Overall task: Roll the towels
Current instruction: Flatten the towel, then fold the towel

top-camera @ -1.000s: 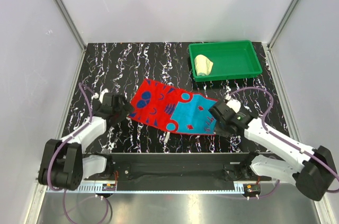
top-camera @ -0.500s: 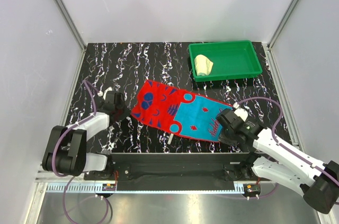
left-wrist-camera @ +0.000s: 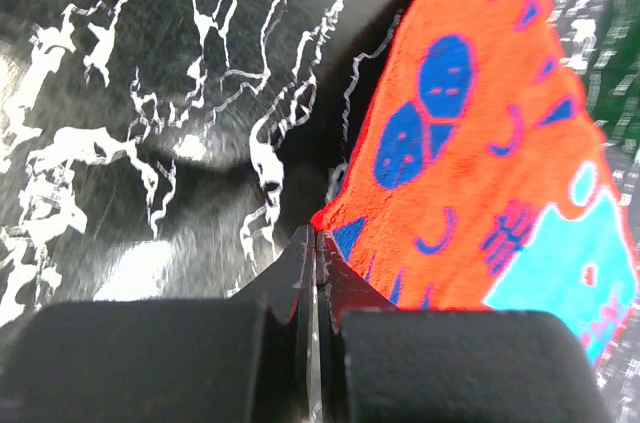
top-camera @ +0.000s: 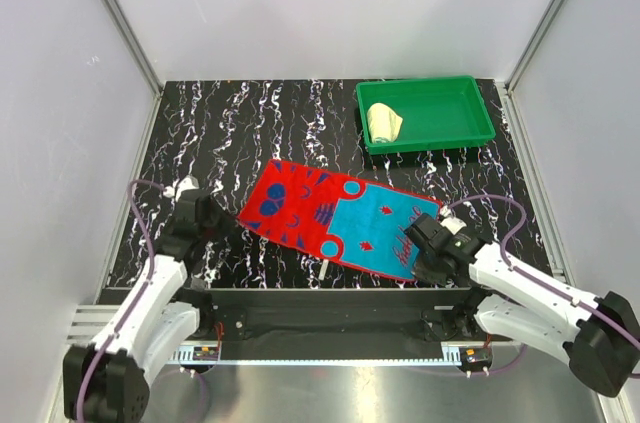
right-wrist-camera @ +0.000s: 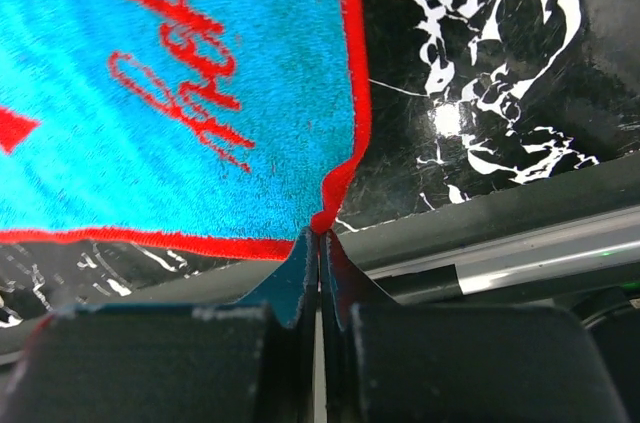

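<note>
Black marbled bench [top-camera: 250, 113] carried the red towel [top-camera: 335, 218], which lay spread flat close to the near edge, between the 2 arms. Its long axis ran across the bench, from the red patterned end on the left, a little farther away, to the teal end on the right, which almost touched the front edge. The left tool [left-wrist-camera: 316, 243] was clenched on the corner of the red end, and the right tool [right-wrist-camera: 318, 238] was clenched on the near corner of the teal end, so each short end was nearest to its own arm. I judged that a roll had to go along this long axis, from 1 short end toward the other. The pale yellow towel [top-camera: 383, 121] lay bunched in the green tray [top-camera: 480, 108] at the far right, well apart from both tools and nearer to the right arm.
</note>
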